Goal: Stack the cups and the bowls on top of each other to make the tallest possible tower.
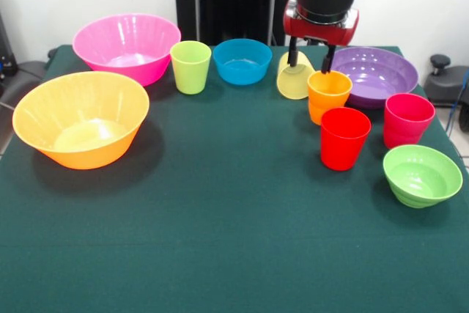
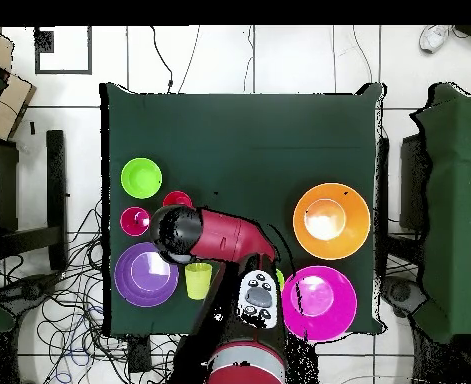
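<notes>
My gripper hangs open at the table's far right. Its left finger is in front of the pale yellow cup, which lies tipped on its side. Its right finger is just above the far rim of the orange ribbed cup, which stands upright. It holds nothing. The red cup, pink-red cup and small light green bowl stand to the near right. The purple bowl is behind them. The small blue bowl and lime green cup stand at the back. No piece rests on another.
The large pink bowl and large orange bowl stand at the left. In the overhead view the arm covers the orange cup and blue bowl, and the yellow cup lies beside the purple bowl.
</notes>
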